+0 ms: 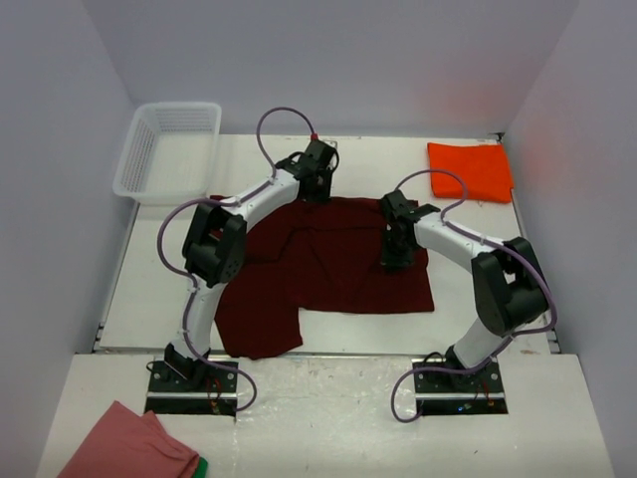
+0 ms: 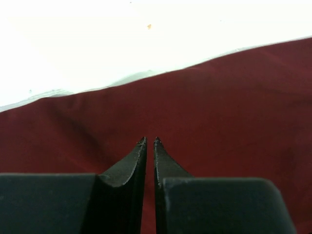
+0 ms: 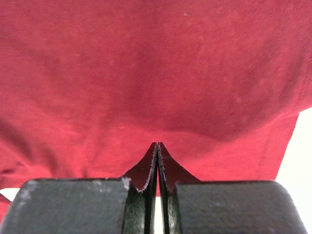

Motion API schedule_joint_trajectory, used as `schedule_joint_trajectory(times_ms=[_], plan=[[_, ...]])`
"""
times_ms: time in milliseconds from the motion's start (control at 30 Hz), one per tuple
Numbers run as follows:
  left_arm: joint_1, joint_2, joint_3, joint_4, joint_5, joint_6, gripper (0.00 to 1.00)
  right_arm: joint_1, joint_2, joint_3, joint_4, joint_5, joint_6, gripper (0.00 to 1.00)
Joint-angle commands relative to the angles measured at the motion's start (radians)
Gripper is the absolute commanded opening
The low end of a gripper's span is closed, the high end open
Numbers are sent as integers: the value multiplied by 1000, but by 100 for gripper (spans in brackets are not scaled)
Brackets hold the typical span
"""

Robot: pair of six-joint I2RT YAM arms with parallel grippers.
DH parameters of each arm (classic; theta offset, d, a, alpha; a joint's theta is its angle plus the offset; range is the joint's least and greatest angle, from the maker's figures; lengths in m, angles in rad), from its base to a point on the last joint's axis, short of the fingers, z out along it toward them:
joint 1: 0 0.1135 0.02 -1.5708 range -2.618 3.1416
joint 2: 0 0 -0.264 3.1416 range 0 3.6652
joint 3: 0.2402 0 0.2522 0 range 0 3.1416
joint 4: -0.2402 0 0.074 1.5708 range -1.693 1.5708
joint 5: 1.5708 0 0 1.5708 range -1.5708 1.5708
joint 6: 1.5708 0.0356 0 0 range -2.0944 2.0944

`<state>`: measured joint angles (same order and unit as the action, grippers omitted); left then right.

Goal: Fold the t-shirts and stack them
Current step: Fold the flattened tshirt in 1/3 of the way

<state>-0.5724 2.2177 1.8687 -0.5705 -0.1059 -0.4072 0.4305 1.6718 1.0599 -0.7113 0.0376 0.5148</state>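
Observation:
The dark maroon t-shirt [image 1: 338, 264] lies spread and partly folded in the middle of the table. My left gripper [image 1: 317, 189] is at its far edge. In the left wrist view [image 2: 150, 141] the jaws are nearly together with maroon cloth [image 2: 219, 107] in the thin gap. My right gripper [image 1: 395, 254] is on the shirt's right part. In the right wrist view [image 3: 157, 144] it is shut, with the cloth [image 3: 146, 73] smooth beneath the tips. The bright orange-red t-shirt [image 1: 470, 169] lies folded at the back right.
A white mesh basket [image 1: 167, 149] stands at the back left. A salmon-pink cloth with a green edge [image 1: 129, 443] lies on the near ledge at the front left, beside the left arm's base.

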Motion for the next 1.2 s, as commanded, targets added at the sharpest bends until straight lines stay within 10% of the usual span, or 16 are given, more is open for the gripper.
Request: schedule_joint_trajectory(times_ms=[0, 800, 933, 1067, 1167], plan=[[-4, -67, 15, 32, 51, 25, 11, 36, -43, -32, 56, 44, 80, 0], [0, -159, -123, 57, 49, 21, 11, 567, -150, -68, -164, 267, 537, 0], [-1, -139, -123, 69, 83, 11, 11, 513, -276, -18, -254, 422, 515, 9], [-17, -113, -144, 78, 130, -13, 11, 308, -310, 43, -220, 401, 351, 46], [-49, -95, -180, 95, 130, -30, 5, 138, -264, 101, -159, 360, 205, 49]])
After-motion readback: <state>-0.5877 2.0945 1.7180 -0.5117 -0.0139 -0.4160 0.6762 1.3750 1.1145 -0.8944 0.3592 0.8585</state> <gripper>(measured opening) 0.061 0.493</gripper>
